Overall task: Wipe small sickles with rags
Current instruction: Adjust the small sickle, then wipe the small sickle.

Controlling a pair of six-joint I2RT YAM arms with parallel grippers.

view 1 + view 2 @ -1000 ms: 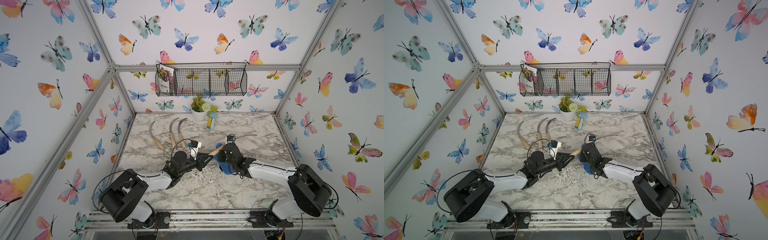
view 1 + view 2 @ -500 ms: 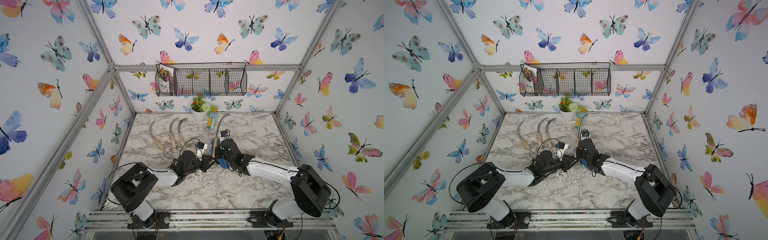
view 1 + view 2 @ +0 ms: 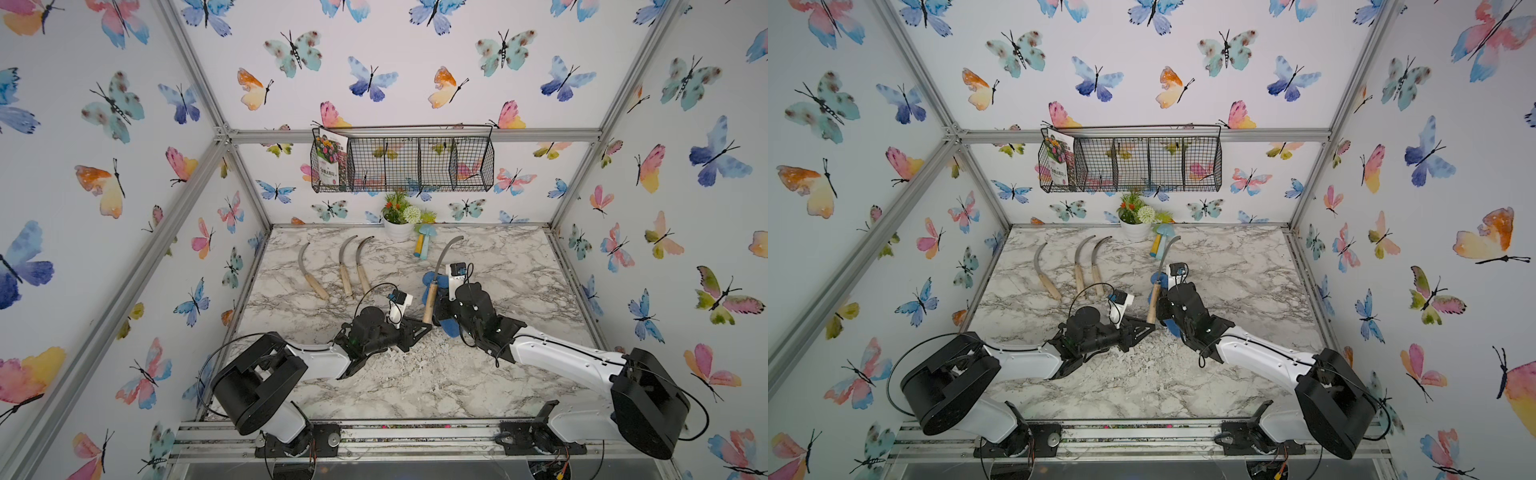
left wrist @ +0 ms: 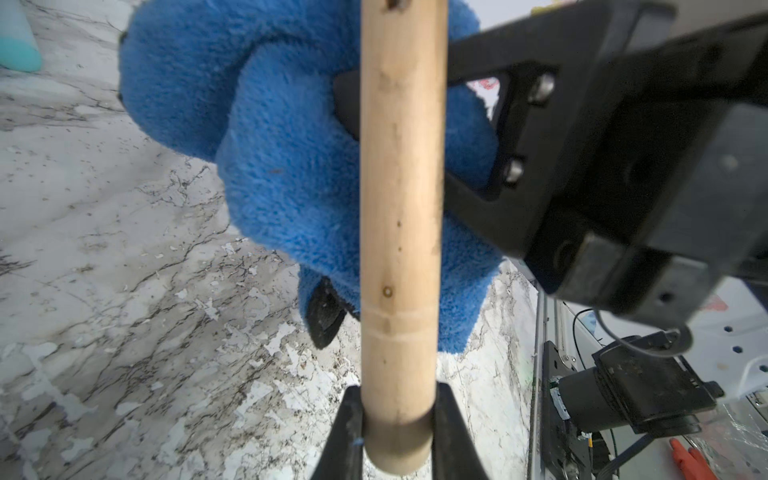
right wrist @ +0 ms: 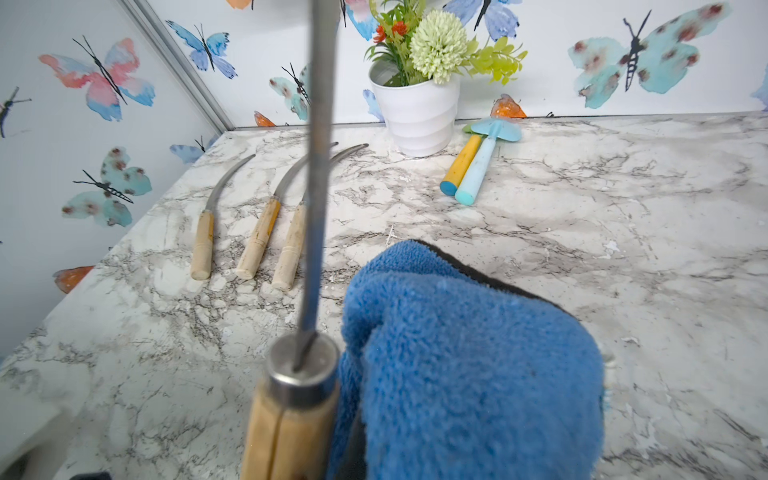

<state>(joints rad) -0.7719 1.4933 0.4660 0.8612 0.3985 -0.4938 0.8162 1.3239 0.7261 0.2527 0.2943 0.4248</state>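
Observation:
My left gripper (image 3: pixel 424 327) (image 4: pixel 397 419) is shut on the butt end of one small sickle's pale wooden handle (image 4: pixel 399 208). The sickle (image 3: pixel 431 297) (image 3: pixel 1153 302) stands tilted up, its grey blade (image 5: pixel 318 166) curving toward the back wall. My right gripper (image 3: pixel 439 305) (image 3: pixel 1168 301) is shut on the bunched blue rag (image 4: pixel 291 166) (image 5: pixel 469 353) and presses it against the handle near the metal collar. The rag hides the right jaws in the right wrist view. Three more sickles (image 3: pixel 345 270) (image 5: pixel 257 241) lie side by side at the back left of the table.
A white flower pot (image 3: pixel 398 229) stands at the back wall, with a yellow and a light-blue toy (image 3: pixel 422 248) lying next to it. A black wire basket (image 3: pixel 403 164) hangs above. White flecks (image 3: pixel 415 353) litter the marble table's front middle.
The held sickle has swung from pointing right to pointing at the back wall. My left gripper has sunk a little, my right has risen, and the rag now sits by the handle.

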